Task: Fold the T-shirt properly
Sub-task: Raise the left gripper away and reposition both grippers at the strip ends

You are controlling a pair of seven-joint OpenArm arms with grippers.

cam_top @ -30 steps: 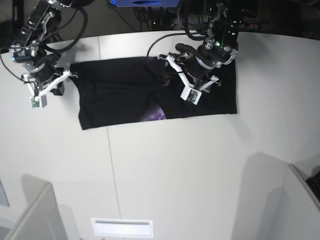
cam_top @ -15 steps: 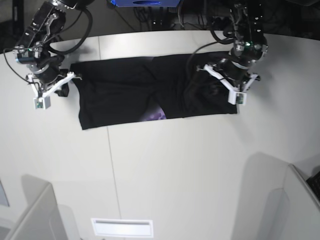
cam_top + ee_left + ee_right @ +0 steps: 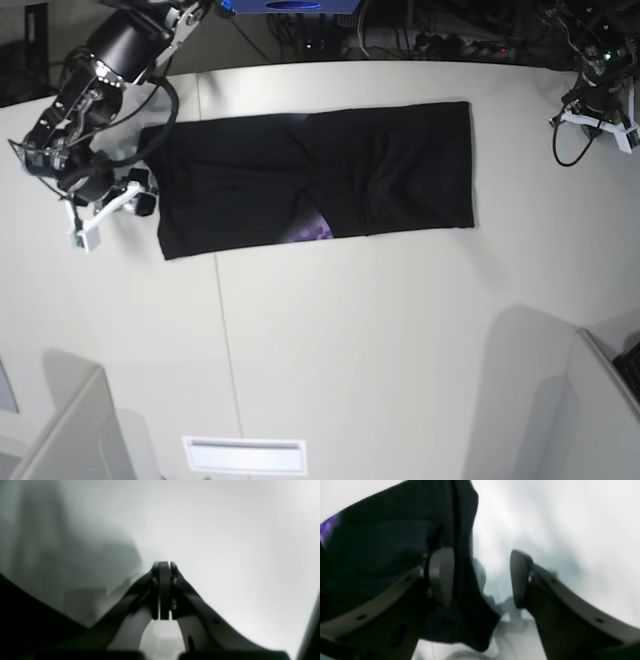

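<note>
The black T-shirt (image 3: 300, 180) lies flat on the white table (image 3: 380, 340) as a wide folded band, with a bit of purple print (image 3: 312, 230) at its front edge. My right gripper (image 3: 140, 200) is at the shirt's left edge. In the right wrist view it (image 3: 480, 577) is open, with the shirt's edge (image 3: 460, 555) lying under its left finger (image 3: 441, 575). My left gripper (image 3: 598, 118) is off the shirt at the table's far right. In the left wrist view it (image 3: 163, 566) is shut and empty over bare table.
Grey partition panels stand at the front left (image 3: 70, 430) and front right (image 3: 600, 400). A white slot plate (image 3: 243, 455) sits at the table's front edge. Cables and dark gear (image 3: 400, 35) lie behind the table.
My left arm has left the shirt's right part and swung out to the table's far right corner. My right arm has come lower and opened its gripper at the shirt's left edge. The shirt lies as before.
</note>
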